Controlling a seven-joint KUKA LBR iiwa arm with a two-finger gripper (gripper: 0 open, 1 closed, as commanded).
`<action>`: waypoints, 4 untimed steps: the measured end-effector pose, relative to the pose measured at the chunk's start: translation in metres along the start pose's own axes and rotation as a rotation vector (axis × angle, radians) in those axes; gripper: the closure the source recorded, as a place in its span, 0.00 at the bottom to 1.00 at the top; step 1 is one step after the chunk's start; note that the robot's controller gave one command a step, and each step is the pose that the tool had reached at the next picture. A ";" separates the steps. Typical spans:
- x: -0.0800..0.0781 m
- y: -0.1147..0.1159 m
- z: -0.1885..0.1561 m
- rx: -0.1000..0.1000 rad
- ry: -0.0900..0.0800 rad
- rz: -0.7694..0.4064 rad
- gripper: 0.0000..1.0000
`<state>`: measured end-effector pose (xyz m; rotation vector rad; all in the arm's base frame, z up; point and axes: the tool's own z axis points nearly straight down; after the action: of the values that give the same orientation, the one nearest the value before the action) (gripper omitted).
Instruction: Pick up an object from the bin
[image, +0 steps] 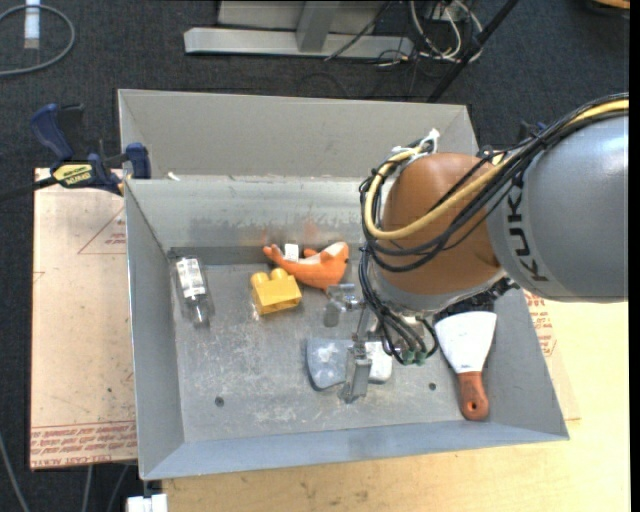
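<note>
The tool (347, 342) sits low over the floor of the bin (160, 300), its 2 fingers spread wide and gripping nothing. A pale grey lump (322, 362) lies against the nearer finger, which is likely why the tool is spread there.

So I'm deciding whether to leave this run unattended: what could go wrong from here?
The end effector sits at the edge of the pale grey crumpled piece, so closing may catch only a corner and let it slip. A small white thing lies right beside it and could get pinched too. The white scraper lies close to the arm and might get nudged.
</note>
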<state>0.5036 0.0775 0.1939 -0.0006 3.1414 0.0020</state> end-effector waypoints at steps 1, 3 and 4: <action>-0.004 -0.015 0.034 -0.002 -0.005 0.060 0.00; -0.026 -0.032 0.123 -0.003 -0.008 0.085 1.00; -0.026 -0.032 0.123 -0.003 -0.008 0.084 1.00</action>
<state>0.5296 0.0457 0.0708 0.1316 3.1305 0.0071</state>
